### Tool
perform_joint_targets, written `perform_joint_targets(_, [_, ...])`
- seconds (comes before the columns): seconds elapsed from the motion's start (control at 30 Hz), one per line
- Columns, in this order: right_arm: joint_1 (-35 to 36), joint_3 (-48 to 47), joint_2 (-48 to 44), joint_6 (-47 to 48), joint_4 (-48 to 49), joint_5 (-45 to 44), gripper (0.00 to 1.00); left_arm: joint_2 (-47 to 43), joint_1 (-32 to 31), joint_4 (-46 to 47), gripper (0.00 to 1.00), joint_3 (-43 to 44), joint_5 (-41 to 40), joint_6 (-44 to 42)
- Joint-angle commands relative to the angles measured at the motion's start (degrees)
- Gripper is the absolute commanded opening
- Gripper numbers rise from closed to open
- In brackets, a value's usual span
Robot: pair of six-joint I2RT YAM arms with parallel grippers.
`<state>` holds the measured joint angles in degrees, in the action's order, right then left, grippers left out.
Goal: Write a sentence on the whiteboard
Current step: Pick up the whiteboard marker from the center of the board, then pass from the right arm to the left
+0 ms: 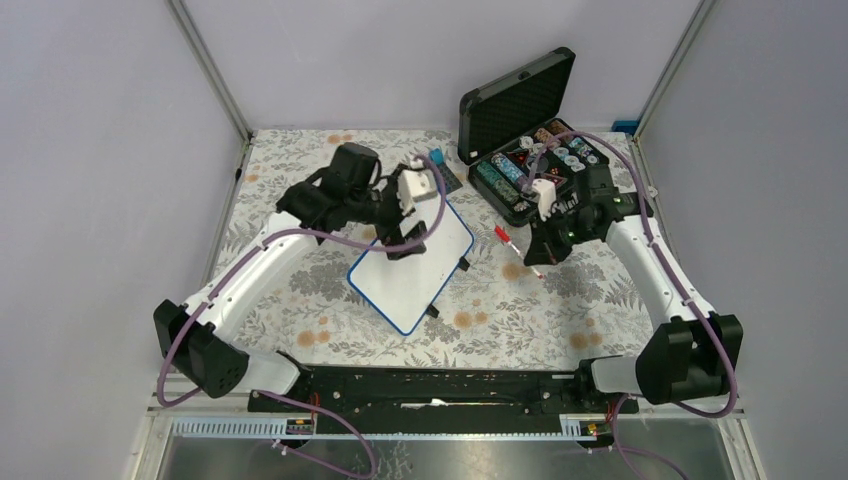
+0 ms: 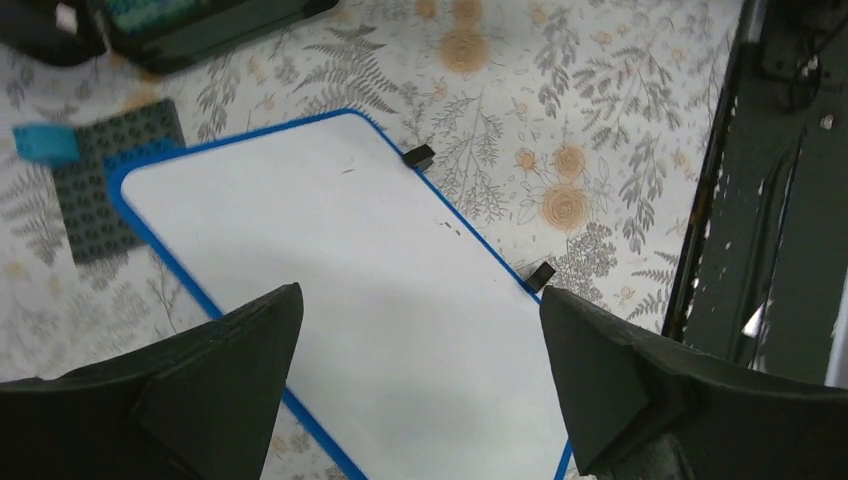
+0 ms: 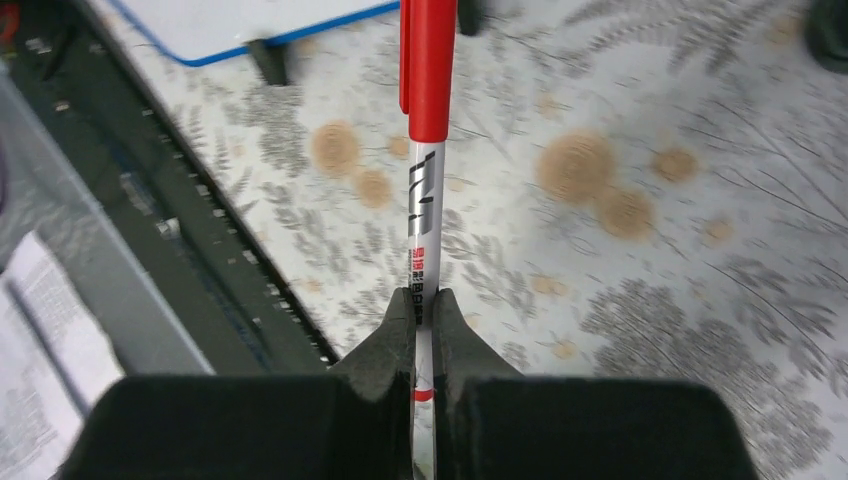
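One whiteboard lies at mid-table with a bare surface. No sentence is written, so all the writing is yet to do. The right gripper is clamped on the one marker, whose red cap appears to be on. The left gripper hovers over the board, fingers wide. Beyond are one grey baseplate and one open case.

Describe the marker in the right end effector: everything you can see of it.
The marker is a slim pen with a white, plastic-looking barrel bearing black and red print and a clipped red cap, fitted on. The right end effector is shut on the barrel, cap end pointing toward the whiteboard. Whether it touches the tablecloth cannot be told.
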<state>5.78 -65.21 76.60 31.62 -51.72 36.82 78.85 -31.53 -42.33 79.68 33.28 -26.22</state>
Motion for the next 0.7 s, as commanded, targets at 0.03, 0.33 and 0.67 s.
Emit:
perform_joint_targets(0.03, [5.03,-3.65,-1.51,-2.19,-5.90,8.50,0.00,0.02,-10.07,-7.21,0.97,5.47,-6.82,-17.86])
perform_joint_targets(0.33, [11.53,-4.13,0.16,-1.26,-11.81,14.49,0.00,2.32,-24.36,-8.52,0.88,7.58,-21.20,-29.62])
perform_joint_targets(0.67, [14.00,-4.82,0.64,-0.08,-15.89,21.71,0.00,2.59,-30.01,-3.95,0.70,5.32,-27.47,-35.33])
